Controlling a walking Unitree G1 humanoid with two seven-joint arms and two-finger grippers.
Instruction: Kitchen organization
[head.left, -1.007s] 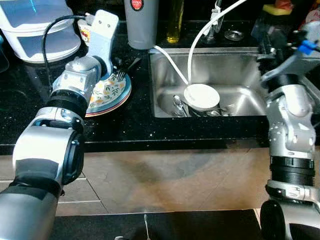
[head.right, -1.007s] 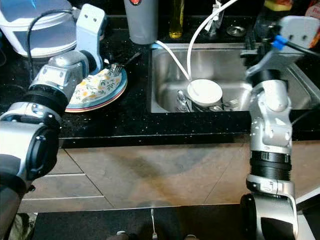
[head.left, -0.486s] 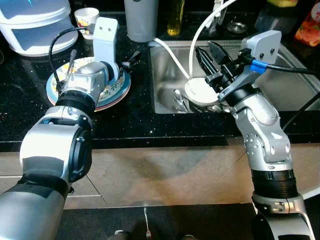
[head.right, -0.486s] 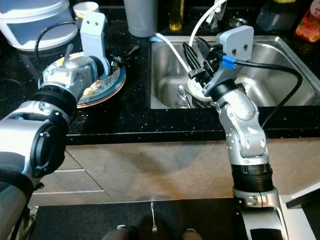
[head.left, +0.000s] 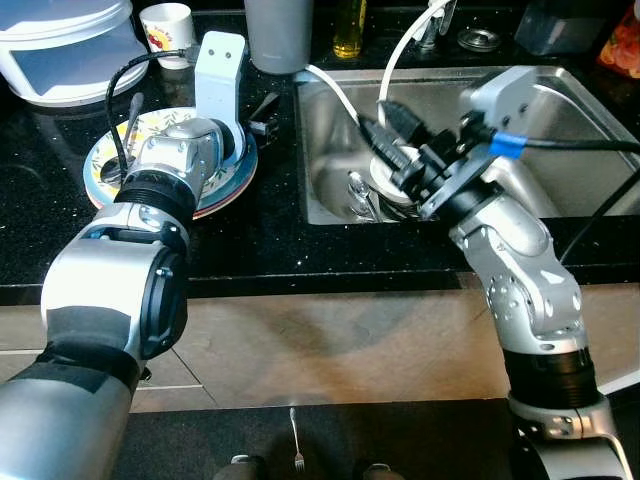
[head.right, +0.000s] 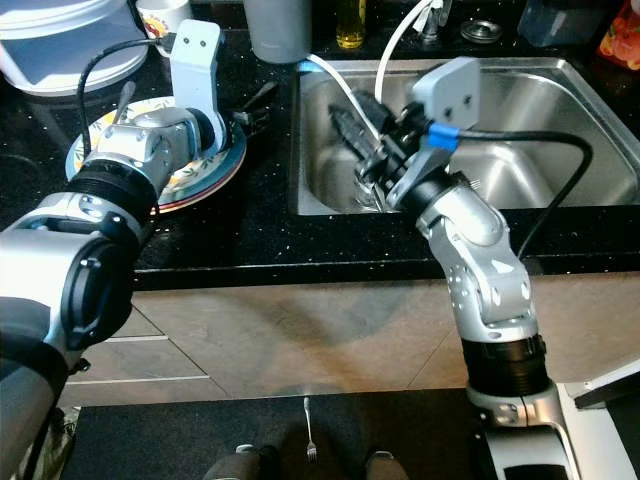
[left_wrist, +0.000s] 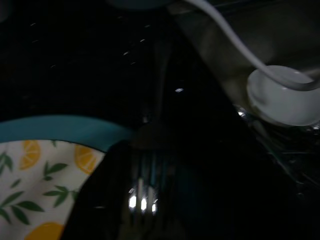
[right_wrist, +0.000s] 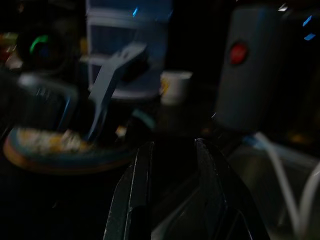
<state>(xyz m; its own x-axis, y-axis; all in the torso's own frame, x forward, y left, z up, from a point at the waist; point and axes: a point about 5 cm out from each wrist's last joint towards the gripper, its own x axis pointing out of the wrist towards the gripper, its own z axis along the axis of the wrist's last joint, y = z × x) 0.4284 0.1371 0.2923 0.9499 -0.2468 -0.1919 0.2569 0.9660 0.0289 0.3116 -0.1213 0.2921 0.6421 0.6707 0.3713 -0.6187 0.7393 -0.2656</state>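
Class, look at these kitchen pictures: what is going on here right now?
A robot stands at a black counter with a steel sink. Its left hand is at the edge of a lemon-patterned plate, with a fork between its fingers. Its right hand is held open above the sink, over a white bowl and cutlery.

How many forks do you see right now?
2, possibly more. One fork lies on the dark floor mat in front of the cabinet; another fork is at the plate edge by the left claw. Cutlery piled in the sink may hide others.
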